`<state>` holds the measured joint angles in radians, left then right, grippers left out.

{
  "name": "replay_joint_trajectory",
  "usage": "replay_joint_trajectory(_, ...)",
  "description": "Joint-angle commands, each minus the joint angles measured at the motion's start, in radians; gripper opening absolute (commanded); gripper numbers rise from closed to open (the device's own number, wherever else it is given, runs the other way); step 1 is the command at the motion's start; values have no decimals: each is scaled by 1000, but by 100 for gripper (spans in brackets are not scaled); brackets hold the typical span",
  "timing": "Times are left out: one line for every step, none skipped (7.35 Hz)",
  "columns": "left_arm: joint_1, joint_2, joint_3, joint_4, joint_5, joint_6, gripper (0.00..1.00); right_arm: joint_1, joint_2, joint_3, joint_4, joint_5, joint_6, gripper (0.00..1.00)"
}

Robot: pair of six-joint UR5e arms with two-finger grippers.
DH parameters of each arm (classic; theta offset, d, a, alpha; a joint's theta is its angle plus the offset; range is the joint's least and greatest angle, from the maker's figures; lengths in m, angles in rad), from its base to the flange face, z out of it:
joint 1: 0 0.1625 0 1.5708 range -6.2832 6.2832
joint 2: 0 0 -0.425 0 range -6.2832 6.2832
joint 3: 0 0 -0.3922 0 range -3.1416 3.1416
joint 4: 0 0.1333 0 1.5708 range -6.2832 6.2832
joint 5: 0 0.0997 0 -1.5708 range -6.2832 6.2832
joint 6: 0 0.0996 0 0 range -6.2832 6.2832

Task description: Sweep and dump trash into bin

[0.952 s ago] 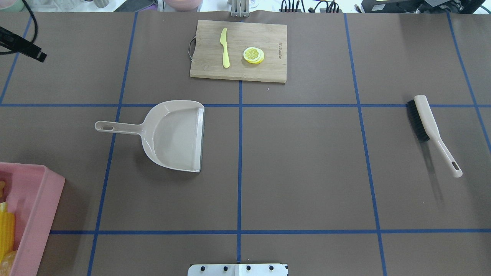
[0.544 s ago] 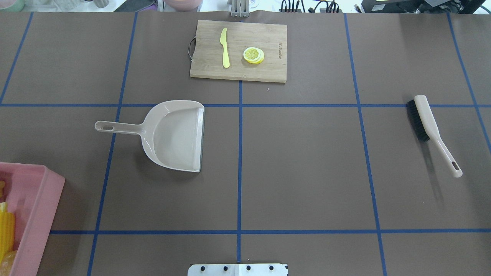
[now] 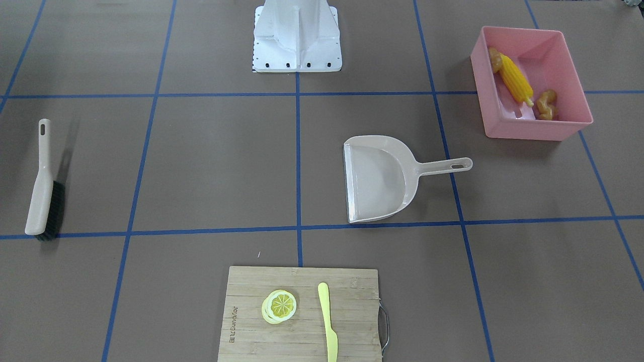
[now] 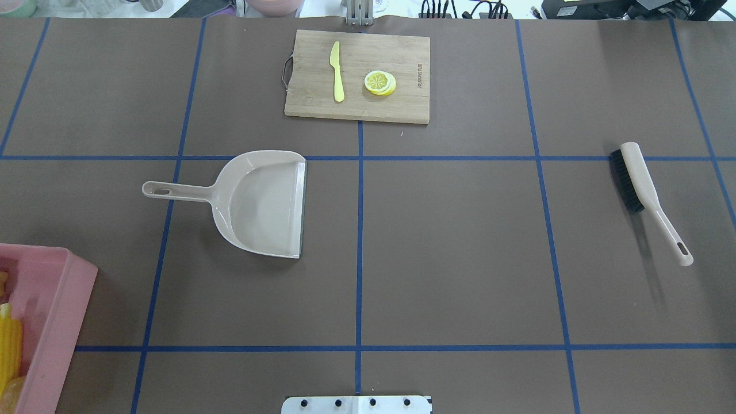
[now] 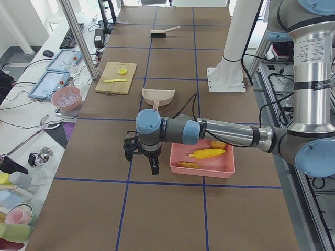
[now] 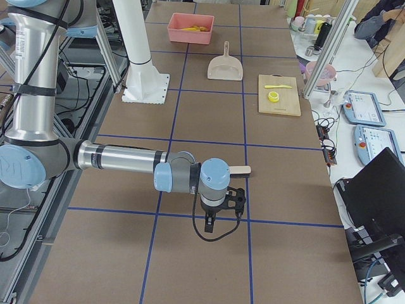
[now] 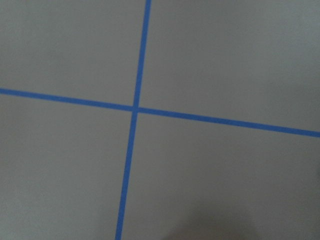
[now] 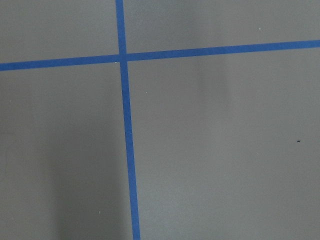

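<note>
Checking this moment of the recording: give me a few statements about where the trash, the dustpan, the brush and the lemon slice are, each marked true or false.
1. The corn cob lies inside the pink bin. True.
2. The ginger root sits in the dustpan. False: the dustpan is empty, and the ginger root is in the bin beside the corn cob.
3. The brush lies on the table, with no gripper on it. True.
4. The lemon slice has been dumped into the bin. False: it rests on the cutting board, next to the knife.
</note>
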<state>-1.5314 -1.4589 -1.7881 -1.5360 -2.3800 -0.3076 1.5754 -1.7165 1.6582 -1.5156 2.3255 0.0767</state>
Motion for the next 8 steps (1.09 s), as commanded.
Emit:
replay_joint_trajectory(-1, 6, 21, -6, 1, 1, 98, 0, 0, -1, 0, 0, 0, 100)
replay_joint_trajectory(-1, 5, 25, -6, 5, 2, 98, 0, 0, -2, 0, 0, -2, 100)
replay_joint_trajectory(-1, 0, 32, -7, 5, 2, 98, 0, 0, -8, 0, 0, 0, 100)
replay_joint_trajectory(1, -1, 41, -10, 7, 5, 98, 0, 0, -8, 0, 0, 0, 100)
replay_joint_trajectory(1, -20, 59, -12, 8, 7, 98, 0, 0, -9, 0, 0, 0, 100)
replay_joint_trajectory(-1, -26, 82, -48, 8, 49, 98, 0, 0, -11, 0, 0, 0, 100)
replay_joint_trajectory(-4, -21, 116, -77, 7, 68, 98, 0, 0, -11, 0, 0, 0, 100)
replay_joint_trajectory(-15, 3, 111, -85, 7, 71, 98, 0, 0, -11, 0, 0, -2, 100)
